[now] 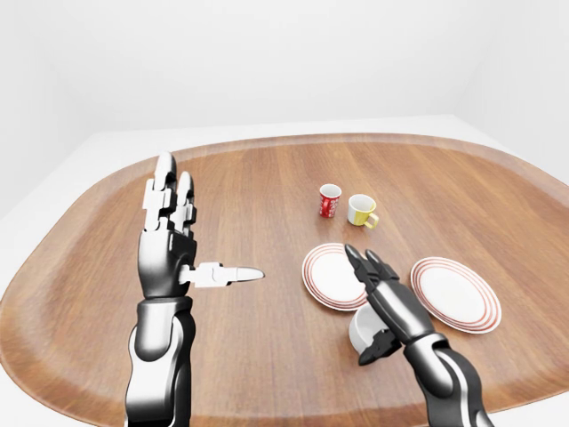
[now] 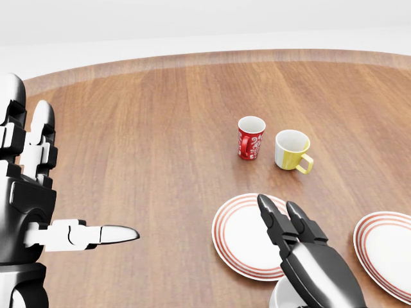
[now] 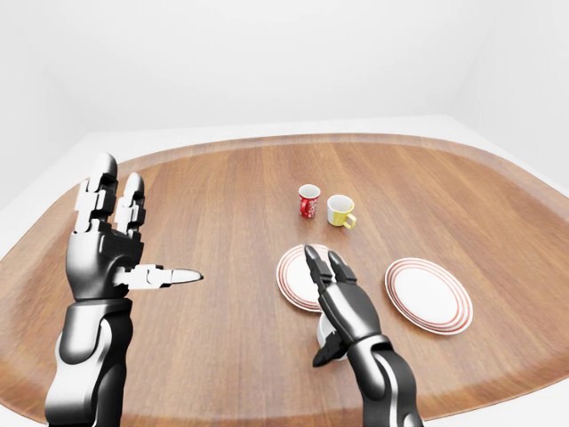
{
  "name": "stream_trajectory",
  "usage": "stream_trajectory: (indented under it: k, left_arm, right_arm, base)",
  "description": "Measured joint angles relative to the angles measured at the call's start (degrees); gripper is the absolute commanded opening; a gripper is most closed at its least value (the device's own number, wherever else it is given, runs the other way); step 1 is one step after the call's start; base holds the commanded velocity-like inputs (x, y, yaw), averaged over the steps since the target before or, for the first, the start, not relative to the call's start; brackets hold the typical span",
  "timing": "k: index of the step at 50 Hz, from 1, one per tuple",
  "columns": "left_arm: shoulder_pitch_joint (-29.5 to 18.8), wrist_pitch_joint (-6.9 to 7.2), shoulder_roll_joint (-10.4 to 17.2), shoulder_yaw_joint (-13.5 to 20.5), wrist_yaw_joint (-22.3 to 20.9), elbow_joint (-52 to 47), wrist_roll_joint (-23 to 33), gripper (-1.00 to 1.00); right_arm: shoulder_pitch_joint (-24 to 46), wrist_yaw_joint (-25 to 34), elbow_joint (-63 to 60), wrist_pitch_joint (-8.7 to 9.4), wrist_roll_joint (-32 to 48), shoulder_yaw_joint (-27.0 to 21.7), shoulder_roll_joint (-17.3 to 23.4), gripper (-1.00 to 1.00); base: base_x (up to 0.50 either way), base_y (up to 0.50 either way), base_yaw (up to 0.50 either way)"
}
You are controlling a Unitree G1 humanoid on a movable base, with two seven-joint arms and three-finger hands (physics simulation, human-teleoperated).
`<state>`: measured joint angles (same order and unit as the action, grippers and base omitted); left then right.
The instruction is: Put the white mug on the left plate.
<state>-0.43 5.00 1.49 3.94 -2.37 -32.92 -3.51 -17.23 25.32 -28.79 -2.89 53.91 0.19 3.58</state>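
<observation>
**Q:** Item one, the white mug (image 1: 363, 326). Location?

**A:** On the wooden table (image 1: 267, 196), just below the left plate (image 1: 331, 276) in the left-eye view, not on it. My right hand (image 1: 378, 289) covers most of it; only part of the rim and wall shows.

**Q:** Condition of that hand?

**A:** Fingers (image 2: 271, 217) stretched flat, pointing over the plate, thumb down beside the mug wall. Nothing grasped. Left hand (image 1: 169, 245): spread wide and raised, well apart from everything, holding nothing.

**Q:** Handling notes for the mug?

**A:** My judgement only: rigid, glazed, so likely slippery under hard fingers; light enough for one hand; it would chip or tip if knocked. The handle is hidden from me, so I cannot say which way it faces. I would take it round the body, thumb against one side, fingers on the other, below the rim.

**Q:** Other stock?

**A:** Red mug (image 2: 251, 137) and yellow mug (image 2: 291, 150) standing side by side above the left plate; right plate (image 1: 454, 293) bare, to the right.

**Q:** Destination status?

**A:** Left plate bare, near the mug. A short lift, set down upright.
</observation>
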Motion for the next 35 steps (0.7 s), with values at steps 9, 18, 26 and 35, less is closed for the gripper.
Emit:
stream_trajectory:
  k: [9,18,26,35]
  left_arm:
    - [0.0,0.0,0.0,0.0,0.0,0.1,0.0,0.99]
    - [-0.1,0.0,0.0,0.0,0.0,0.2,0.0,0.99]
    - [0.0,0.0,0.0,0.0,0.0,0.1,0.0,0.99]
    - [0.1,0.0,0.0,-0.1,-0.1,0.1,0.0,0.99]
  right_arm:
    - [-0.1,1.6,1.1,0.07,-0.1,-0.4,0.2,1.0]
    - [0.2,3.5,1.6,0.19,0.5,-0.9,0.4,1.0]
    - [1.0,4.5,2.2,0.28,1.3,-1.2,0.5,1.0]
    - [1.8,4.6,4.0,0.01,2.4,-1.5,0.8,1.0]
  base:
    - [0.0,0.0,0.0]
    - [0.0,0.0,0.0]
    - [0.0,0.0,0.0]
    - [0.0,0.0,0.0]
